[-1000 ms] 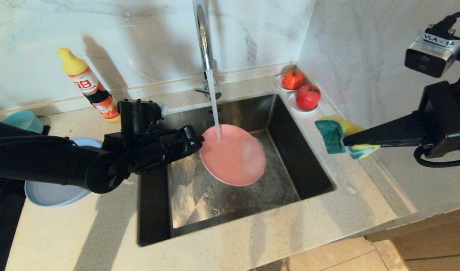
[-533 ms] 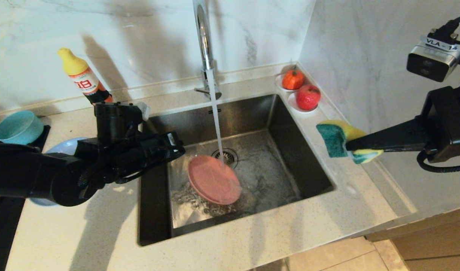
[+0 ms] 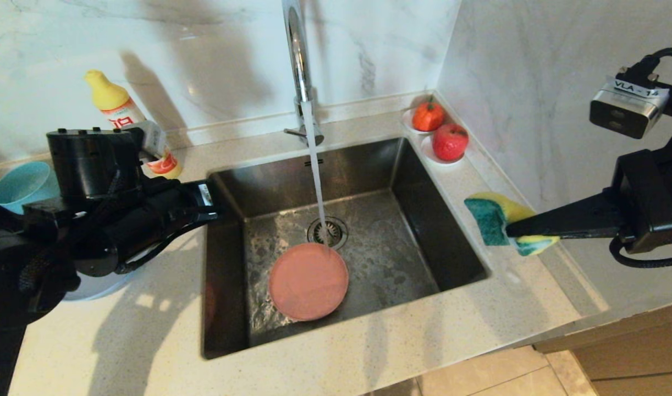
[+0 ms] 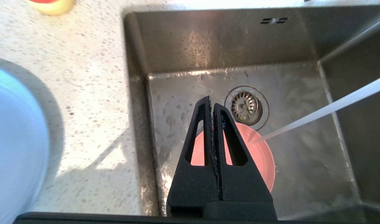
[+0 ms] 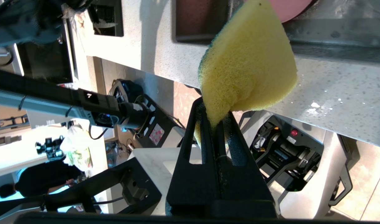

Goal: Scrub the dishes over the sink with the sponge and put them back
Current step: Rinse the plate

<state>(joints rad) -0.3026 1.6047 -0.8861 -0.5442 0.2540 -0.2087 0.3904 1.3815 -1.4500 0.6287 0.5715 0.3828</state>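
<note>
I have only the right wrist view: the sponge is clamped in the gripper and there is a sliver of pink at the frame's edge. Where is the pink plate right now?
Observer: The pink plate lies on the floor of the sink, toward the front, and nothing is holding it.
Operator: Is water running?
Observer: Yes. The stream from the tap lands on the plate's back edge, next to the drain.
Operator: And the left gripper?
Observer: The left gripper is shut and empty, up by the sink's left rim.
</note>
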